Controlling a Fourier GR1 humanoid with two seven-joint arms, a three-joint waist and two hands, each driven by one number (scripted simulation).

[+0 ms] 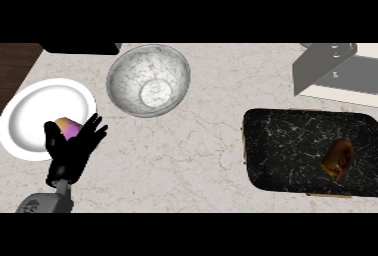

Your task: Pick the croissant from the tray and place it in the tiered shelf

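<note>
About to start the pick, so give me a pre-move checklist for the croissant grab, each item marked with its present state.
1. Croissant lies on the black tray, uncovered: ok.
2. Right hand in view to reach it: not ok, it does not show.
3. Left hand free: ok, open with fingers up beside the white plate.
4. Tiered shelf visible at upper right: ok.
5. Shelf level free for placing: cannot tell.
6. Marble bowl away from tray: ok.

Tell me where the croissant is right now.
In the head view the croissant lies at the right, on the black marbled tray, toward its right end, below the grey tiered shelf and far from the left hand.
</note>
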